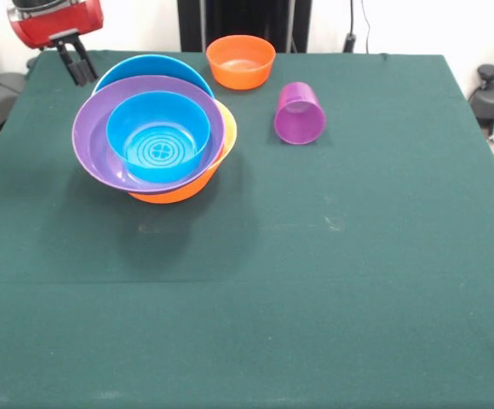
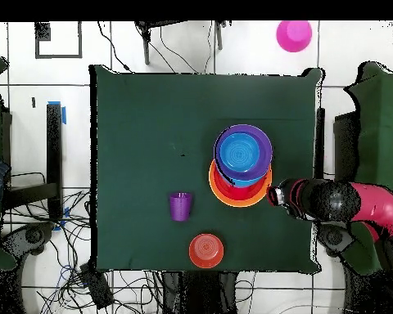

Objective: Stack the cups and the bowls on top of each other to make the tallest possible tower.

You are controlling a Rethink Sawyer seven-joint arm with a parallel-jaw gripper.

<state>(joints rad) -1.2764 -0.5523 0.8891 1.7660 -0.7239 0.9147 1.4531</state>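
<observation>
The tower (image 1: 153, 141) stands at the table's far left: a large orange bowl (image 1: 183, 189) at the base, a large blue bowl (image 1: 149, 66), a purple bowl (image 1: 94, 145) and a small blue bowl (image 1: 157, 136) on top. It also shows in the overhead view (image 2: 242, 163). A small orange bowl (image 1: 240, 61) (image 2: 205, 250) stands alone. A purple cup (image 1: 299, 113) (image 2: 180, 206) lies on its side. My gripper (image 1: 77, 64) (image 2: 275, 195) is closed and empty beside the tower. The light blue and red cups are out of view.
A pink bowl (image 2: 294, 35) lies on the floor beyond the table's near edge. The green table cloth (image 1: 315, 273) covers the whole table. My arm (image 2: 347, 200) reaches in from the side, past the table edge.
</observation>
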